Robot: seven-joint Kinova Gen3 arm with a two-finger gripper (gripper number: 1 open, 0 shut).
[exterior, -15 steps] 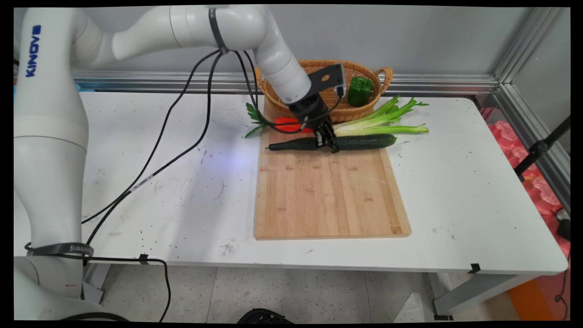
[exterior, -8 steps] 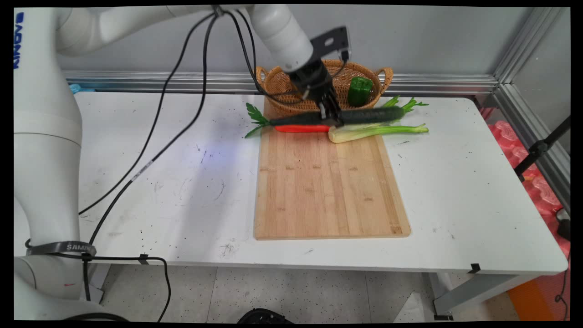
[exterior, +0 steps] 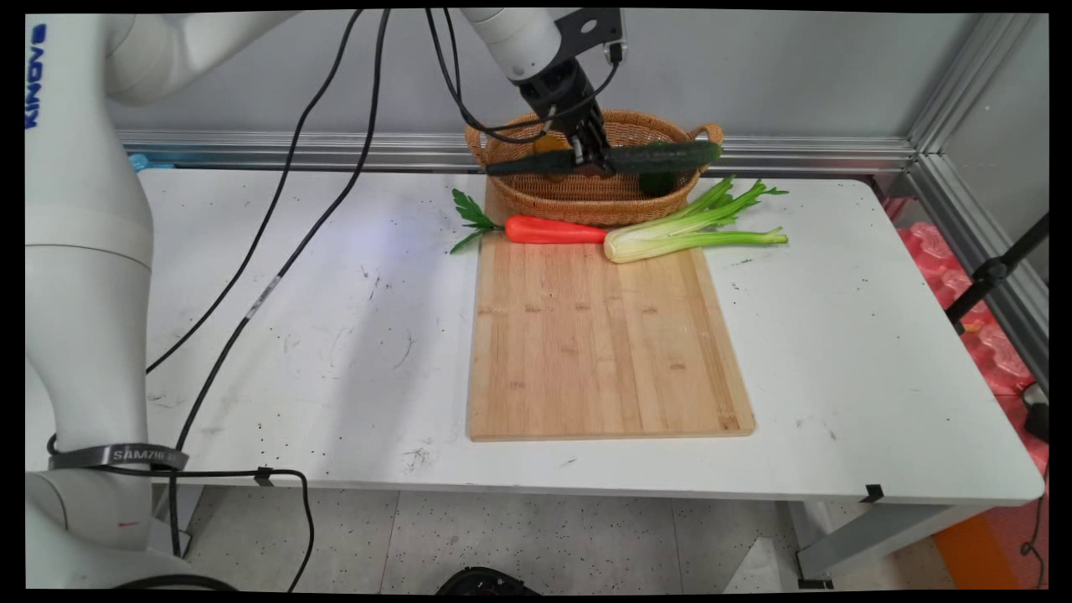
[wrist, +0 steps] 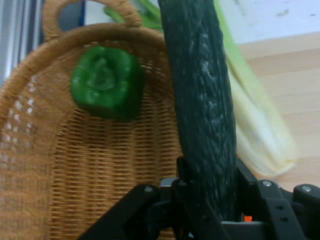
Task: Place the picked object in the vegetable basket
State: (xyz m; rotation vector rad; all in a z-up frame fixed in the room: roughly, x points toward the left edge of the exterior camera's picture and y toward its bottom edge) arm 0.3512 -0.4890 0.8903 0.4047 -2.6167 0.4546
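Cucumber (exterior: 662, 156) held level in the air over the wicker basket (exterior: 536, 194), pinched near its middle by the gripper (exterior: 589, 159); arm reaches down from upper left, cables hanging; green pepper (wrist: 106, 89) sits inside the basket; carrot (exterior: 554, 230) and celery (exterior: 691, 237) lie along the far edge of the wooden cutting board (exterior: 603, 352), just in front of the basket; board's near part bare; white table (exterior: 871, 360) open to the right.
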